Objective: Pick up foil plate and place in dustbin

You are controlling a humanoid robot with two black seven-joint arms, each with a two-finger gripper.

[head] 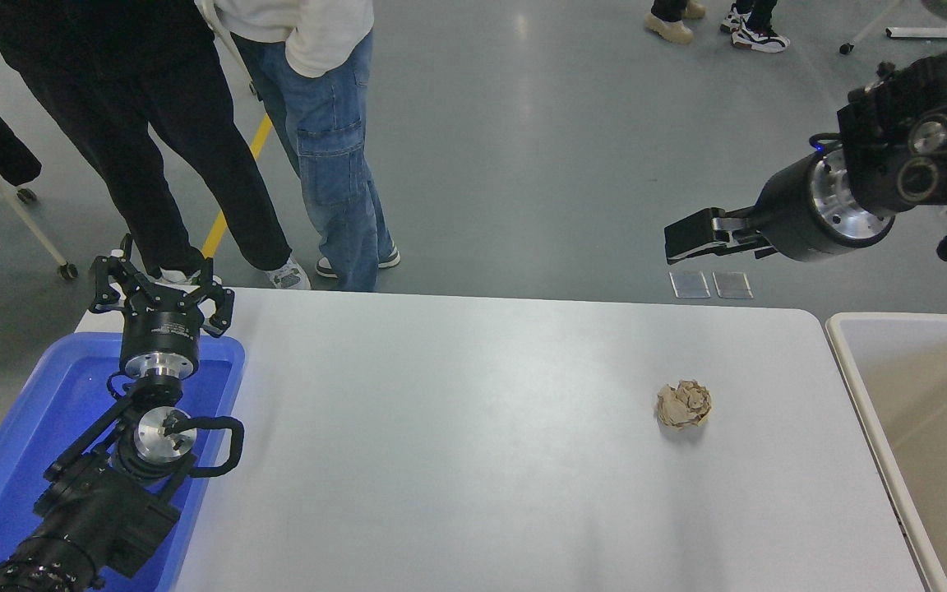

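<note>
Dustbin [852, 345] is seen at the far right, beside the tabletop [473, 460]. From the left: the left gripper [159, 289], fingers spread, is parked over the blue tray [21, 444]; a crumpled paper ball [684, 404] lies right of centre; the right gripper [679, 247] hangs beyond the far edge, its finger state unclear. No foil plate is seen.

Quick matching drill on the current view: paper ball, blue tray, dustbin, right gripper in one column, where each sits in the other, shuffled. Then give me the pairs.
1. paper ball
2. blue tray
3. dustbin
4. right gripper

A. off the table's right end
B. raised beyond the table's far edge
C. on the table, right of middle
D. at the table's left end, under the left arm

Pairs: 1-C, 2-D, 3-A, 4-B
</note>
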